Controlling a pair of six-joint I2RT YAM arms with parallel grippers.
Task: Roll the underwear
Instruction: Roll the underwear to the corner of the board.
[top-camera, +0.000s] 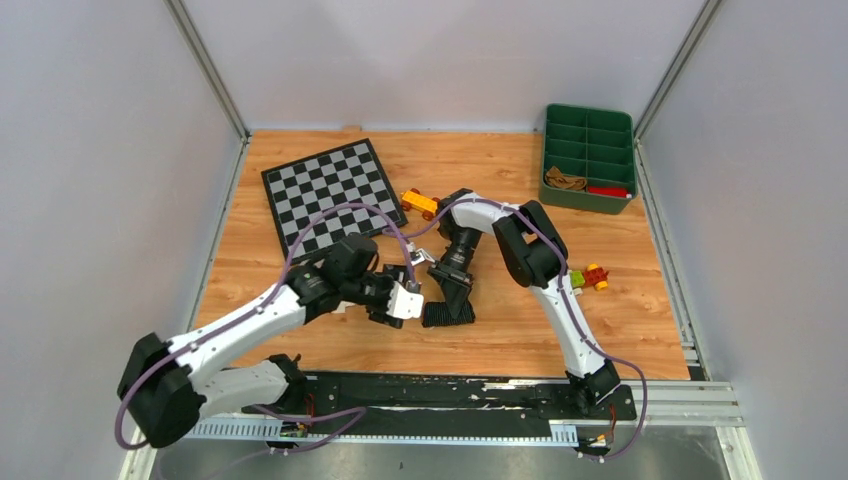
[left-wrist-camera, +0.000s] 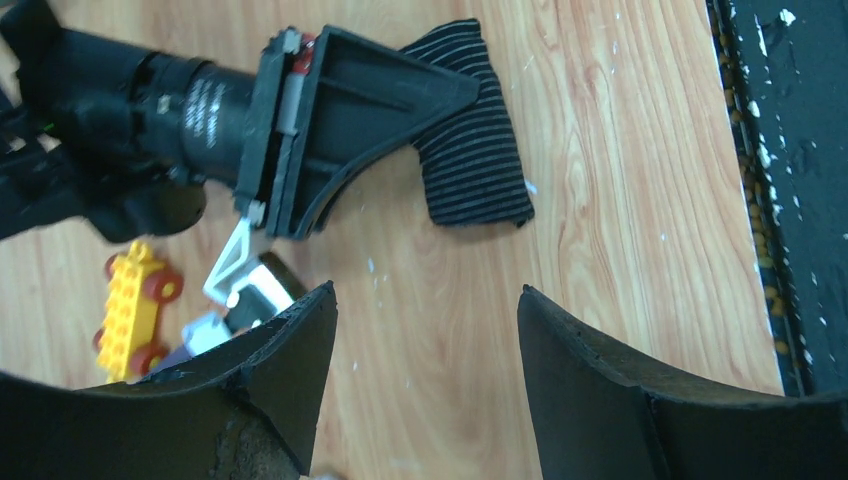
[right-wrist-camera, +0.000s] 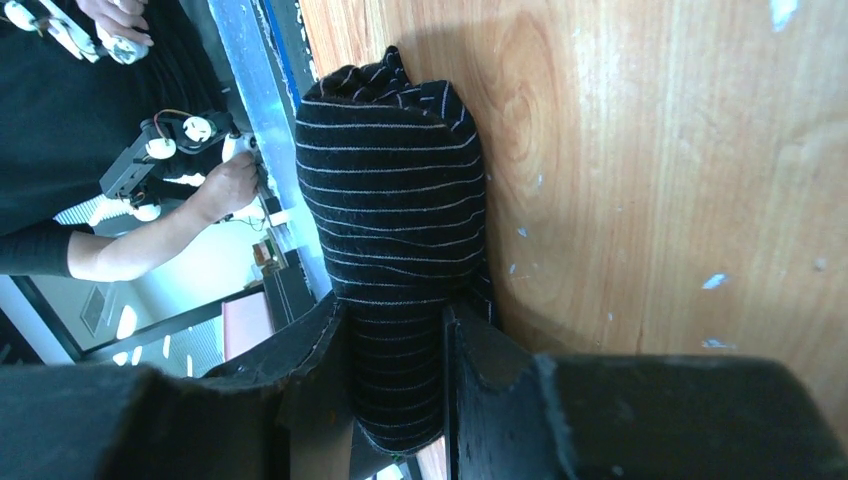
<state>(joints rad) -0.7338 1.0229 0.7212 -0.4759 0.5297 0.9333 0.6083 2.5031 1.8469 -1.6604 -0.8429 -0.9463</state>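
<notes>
The black underwear (top-camera: 448, 315) is a rolled bundle with thin pale stripes, lying on the wooden table. My right gripper (top-camera: 453, 293) is shut on one end of it; the right wrist view shows the roll (right-wrist-camera: 395, 200) clamped between the two fingers (right-wrist-camera: 395, 325). My left gripper (top-camera: 400, 304) is open and empty just left of the roll, jaws wide apart over bare wood (left-wrist-camera: 425, 300), with the roll (left-wrist-camera: 475, 150) ahead of it. A tan-brown cloth (top-camera: 565, 180) lies in the green bin. The pale pink-beige garment is not visible.
A green divided bin (top-camera: 588, 125) stands at the back right. The checkerboard mat (top-camera: 335, 195) lies at the back left. A yellow toy car (top-camera: 420, 203) sits beside the mat and shows in the left wrist view (left-wrist-camera: 135, 310). A small toy (top-camera: 590, 277) is to the right.
</notes>
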